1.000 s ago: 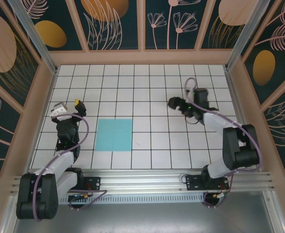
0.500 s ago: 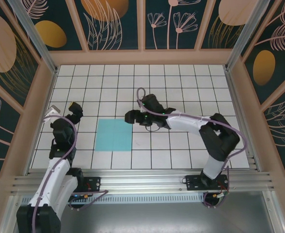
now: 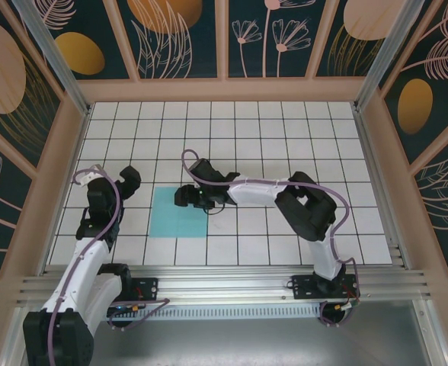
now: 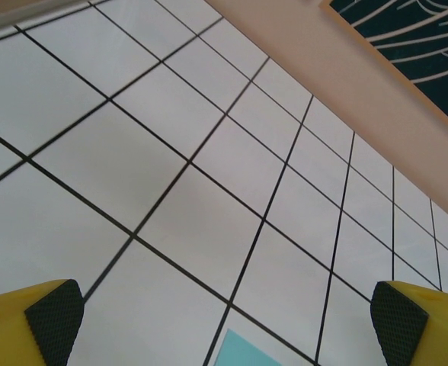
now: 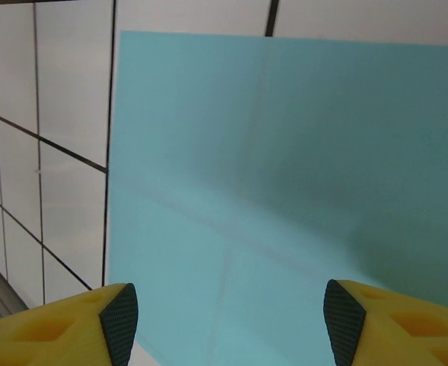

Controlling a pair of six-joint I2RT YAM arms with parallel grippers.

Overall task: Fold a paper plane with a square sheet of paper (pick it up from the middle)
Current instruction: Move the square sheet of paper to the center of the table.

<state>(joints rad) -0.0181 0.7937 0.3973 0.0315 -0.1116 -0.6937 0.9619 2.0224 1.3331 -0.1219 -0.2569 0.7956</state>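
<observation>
The square sheet of paper point(image 3: 174, 221) lies flat on the white tiled floor, light turquoise with faint crease lines. My right gripper point(image 3: 186, 197) reaches across from the right and hovers over the sheet's upper right part. In the right wrist view the paper point(image 5: 285, 152) spreads under the right gripper point(image 5: 230, 324), whose yellow fingers stand apart with nothing pinched between them. My left gripper point(image 3: 126, 178) hangs left of the sheet, open wide. In the left wrist view one corner of the paper point(image 4: 247, 352) shows just beyond the left gripper point(image 4: 224, 328).
White tiles with black lines cover the floor point(image 3: 285, 145). Wooden walls point(image 3: 224, 90) close off the back and both sides. A metal rail point(image 3: 224, 286) with the arm bases runs along the near edge.
My right arm has swept left from the right side of the floor to above the paper, and its jaws have narrowed somewhat. The left gripper has shifted slightly toward the sheet.
</observation>
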